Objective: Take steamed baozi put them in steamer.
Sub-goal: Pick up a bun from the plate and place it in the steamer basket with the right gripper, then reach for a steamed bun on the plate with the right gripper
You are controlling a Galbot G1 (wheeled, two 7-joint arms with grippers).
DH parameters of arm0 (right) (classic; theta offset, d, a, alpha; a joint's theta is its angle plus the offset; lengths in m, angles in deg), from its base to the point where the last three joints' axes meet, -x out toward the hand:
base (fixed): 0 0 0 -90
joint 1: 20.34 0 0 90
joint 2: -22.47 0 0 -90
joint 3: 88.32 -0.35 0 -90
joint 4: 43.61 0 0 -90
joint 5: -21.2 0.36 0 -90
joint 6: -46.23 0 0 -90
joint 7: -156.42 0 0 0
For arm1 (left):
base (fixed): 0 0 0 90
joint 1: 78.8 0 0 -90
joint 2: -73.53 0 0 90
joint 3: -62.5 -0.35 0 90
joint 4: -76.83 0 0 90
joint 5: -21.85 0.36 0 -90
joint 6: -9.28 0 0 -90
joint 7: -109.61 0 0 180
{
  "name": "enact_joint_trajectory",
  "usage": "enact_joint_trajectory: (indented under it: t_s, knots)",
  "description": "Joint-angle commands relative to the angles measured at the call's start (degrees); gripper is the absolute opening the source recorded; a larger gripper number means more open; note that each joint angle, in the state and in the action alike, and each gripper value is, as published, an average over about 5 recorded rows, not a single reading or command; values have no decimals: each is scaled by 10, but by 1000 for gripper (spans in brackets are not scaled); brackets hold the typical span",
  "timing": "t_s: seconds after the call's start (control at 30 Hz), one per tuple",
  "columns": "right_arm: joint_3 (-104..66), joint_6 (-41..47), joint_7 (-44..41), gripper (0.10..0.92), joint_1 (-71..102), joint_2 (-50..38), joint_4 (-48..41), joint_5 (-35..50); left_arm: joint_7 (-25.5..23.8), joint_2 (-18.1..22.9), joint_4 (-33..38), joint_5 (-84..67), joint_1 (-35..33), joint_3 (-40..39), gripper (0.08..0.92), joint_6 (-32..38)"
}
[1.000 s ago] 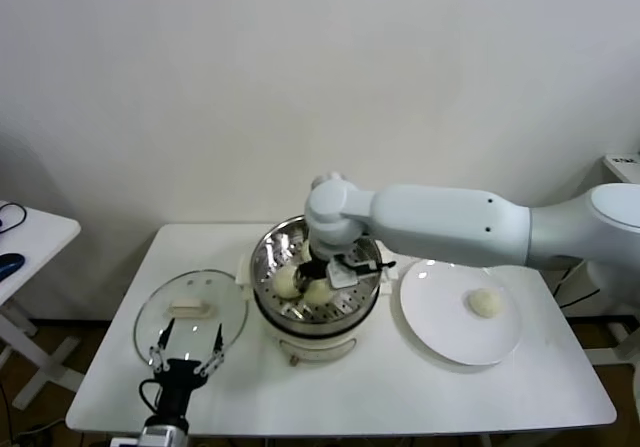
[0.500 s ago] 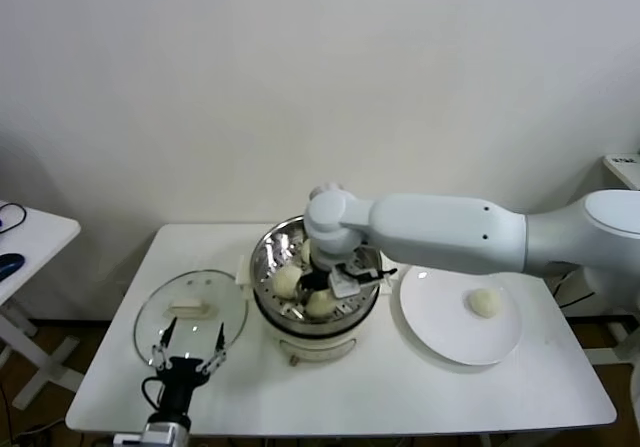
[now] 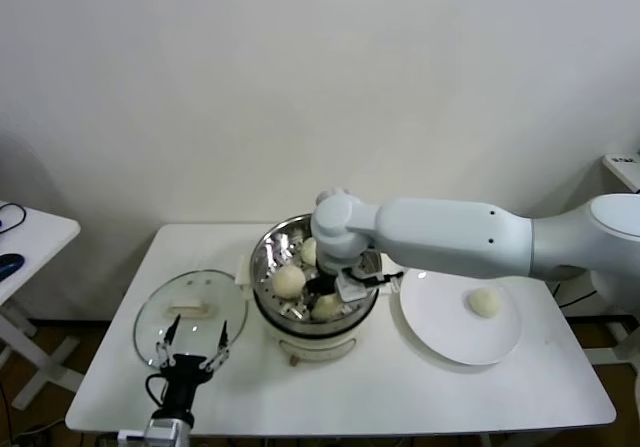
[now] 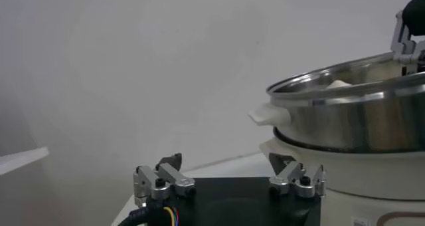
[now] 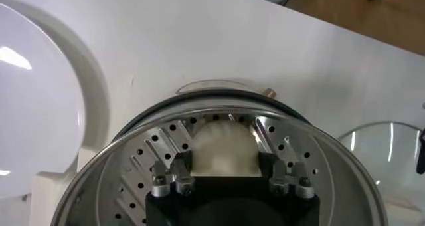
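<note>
Head view, steamer: the steamer point(image 3: 315, 302) is your landmark, mid-tabletop point(image 3: 400, 387). Your right end effector point(image 3: 326, 297) is down inside it, closed around a baozi point(image 3: 326, 307) at the near side of the tray.
Head view, other buns: two baozi point(image 3: 290, 281) lie in the steamer beside it; one more point(image 3: 486, 302) waits on the plate point(image 3: 430, 332) just right of the steamer.
Head view, lid: the glass lid point(image 3: 190, 312) lies left of the steamer, your idle left end effector point(image 3: 190, 352) over its near edge.
Left wrist view: left end effector point(image 4: 229, 181) spread wide, holding nothing, beside the steamer wall point(image 4: 345, 124).
Right wrist view: fingers point(image 5: 176, 174) flank the bun point(image 5: 224, 151) on the perforated tray point(image 5: 149, 157).
Advice: judge it seated, then open gently and lift straight up, clear of the rim.
</note>
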Motion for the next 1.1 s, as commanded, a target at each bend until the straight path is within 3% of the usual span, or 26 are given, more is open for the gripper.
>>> enact_joint_trajectory:
  t_s: [0.03,0.33,0.77,1.1]
  knots:
    - [1,-1,1,658,1,-2,2,1,0,0,-1,1,1,-1,823,-2]
    - [-2,-5,3,815,3,-2,1,-1,0,-1,-4,0,3,0,823,-2]
    - [-29,-46,-11,823,-34,-14,0,26,0,-8,-3,-3,8,2,823,-6]
    - [-19,-16,-29,823,-125,-116,47,107,-1,-11,-3,-4,6,4,823,-3]
